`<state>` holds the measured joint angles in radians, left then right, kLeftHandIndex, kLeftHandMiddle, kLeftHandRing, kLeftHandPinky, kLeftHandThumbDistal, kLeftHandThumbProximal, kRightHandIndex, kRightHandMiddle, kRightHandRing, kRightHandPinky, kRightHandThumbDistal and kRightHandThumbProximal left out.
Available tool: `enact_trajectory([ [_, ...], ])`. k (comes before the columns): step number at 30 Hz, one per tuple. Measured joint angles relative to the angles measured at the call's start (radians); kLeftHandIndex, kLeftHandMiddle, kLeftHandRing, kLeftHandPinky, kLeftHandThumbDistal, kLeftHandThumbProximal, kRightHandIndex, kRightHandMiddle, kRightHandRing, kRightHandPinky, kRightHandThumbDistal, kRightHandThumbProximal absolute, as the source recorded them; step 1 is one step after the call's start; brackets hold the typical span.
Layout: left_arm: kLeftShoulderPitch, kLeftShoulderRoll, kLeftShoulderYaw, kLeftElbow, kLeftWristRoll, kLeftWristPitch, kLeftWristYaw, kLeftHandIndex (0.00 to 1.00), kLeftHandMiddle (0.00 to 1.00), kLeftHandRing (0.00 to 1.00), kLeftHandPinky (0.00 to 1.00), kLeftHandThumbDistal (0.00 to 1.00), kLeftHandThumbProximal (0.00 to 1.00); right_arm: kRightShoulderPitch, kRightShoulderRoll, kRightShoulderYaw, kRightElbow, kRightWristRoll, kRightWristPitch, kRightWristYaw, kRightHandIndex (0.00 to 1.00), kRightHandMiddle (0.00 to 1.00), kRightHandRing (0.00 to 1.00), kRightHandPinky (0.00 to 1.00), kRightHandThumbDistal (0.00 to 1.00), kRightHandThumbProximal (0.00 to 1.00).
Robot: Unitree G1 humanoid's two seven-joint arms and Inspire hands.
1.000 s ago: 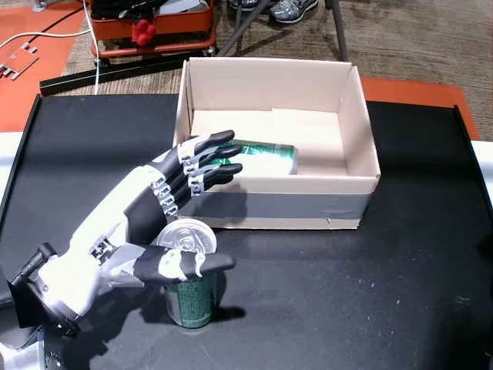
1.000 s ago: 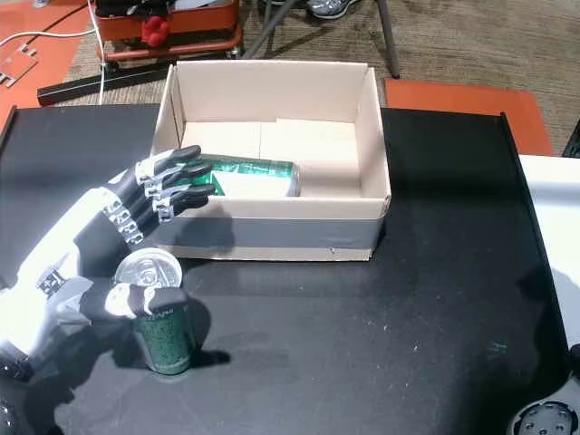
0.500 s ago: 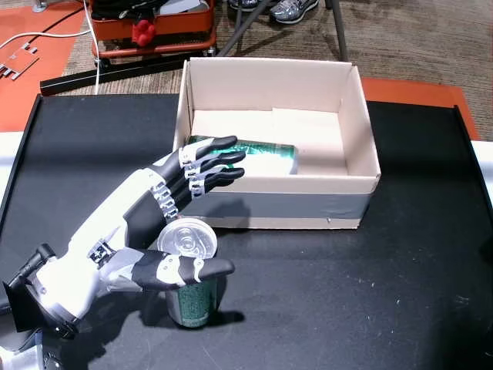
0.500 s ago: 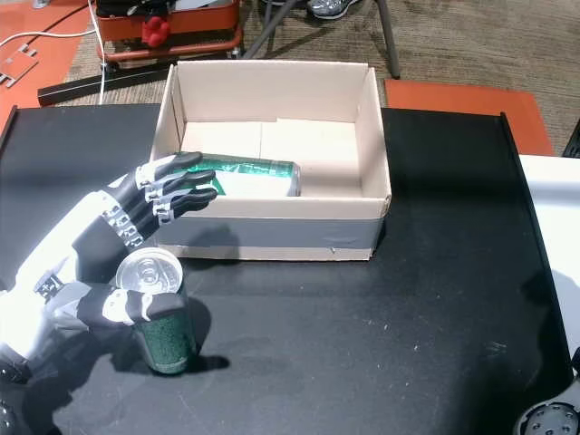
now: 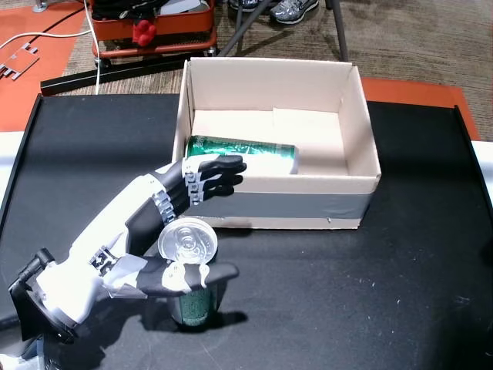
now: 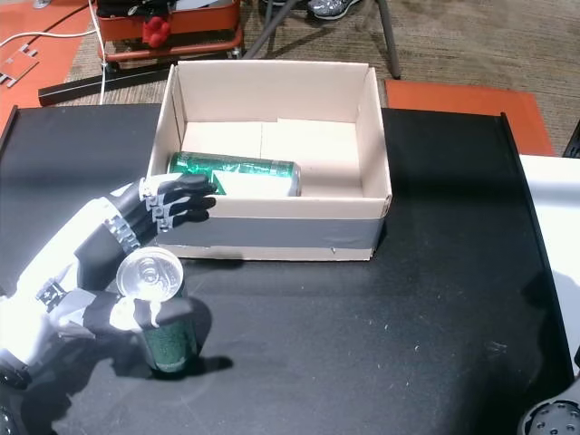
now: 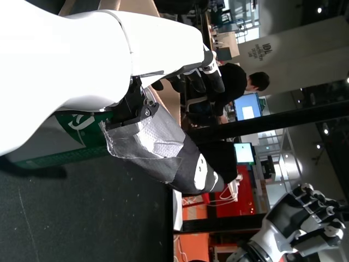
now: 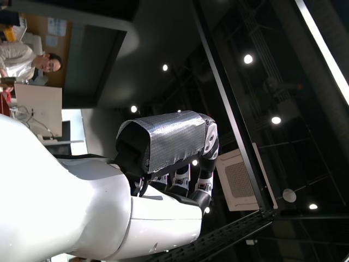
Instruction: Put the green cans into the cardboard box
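While one green can [image 5: 243,150] lies inside cardboard box [image 5: 350,185], second can [image 5: 189,297] stands on tabletop [image 5: 370,293]; your left hand [image 5: 166,231] is open around it, not yet gripping. Half left.

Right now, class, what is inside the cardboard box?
One green can lies on its side in the cardboard box, near the front wall. The rest of the floor in view is bare. The front wall hides the strip of floor behind it.
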<state>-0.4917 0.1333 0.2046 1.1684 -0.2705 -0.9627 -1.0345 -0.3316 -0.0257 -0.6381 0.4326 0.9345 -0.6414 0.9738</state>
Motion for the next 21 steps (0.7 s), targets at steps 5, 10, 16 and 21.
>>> enact_trajectory([
  [5,0.000,0.015,-0.019,0.029,0.040,0.054,0.069,0.86,0.85,0.87,0.87,1.00,0.17,0.013,0.000,-0.004,-0.009,0.002,0.005,-0.001,0.25,0.30,0.39,0.46,0.20,0.28],
  [10,-0.001,0.015,-0.022,0.036,0.064,0.081,0.094,0.86,0.85,0.87,0.87,0.98,0.17,0.015,0.000,-0.004,-0.022,0.002,0.009,-0.003,0.26,0.30,0.40,0.46,0.23,0.27],
  [16,-0.001,0.014,-0.017,0.047,0.068,0.096,0.103,0.86,0.85,0.86,0.85,1.00,0.16,0.016,0.000,-0.005,-0.027,0.005,0.016,-0.006,0.25,0.30,0.39,0.47,0.20,0.27],
  [21,-0.001,0.011,-0.015,0.054,0.074,0.102,0.114,0.86,0.85,0.86,0.85,0.99,0.15,0.016,0.000,-0.006,-0.027,0.010,0.020,0.004,0.24,0.29,0.39,0.47,0.23,0.27],
])
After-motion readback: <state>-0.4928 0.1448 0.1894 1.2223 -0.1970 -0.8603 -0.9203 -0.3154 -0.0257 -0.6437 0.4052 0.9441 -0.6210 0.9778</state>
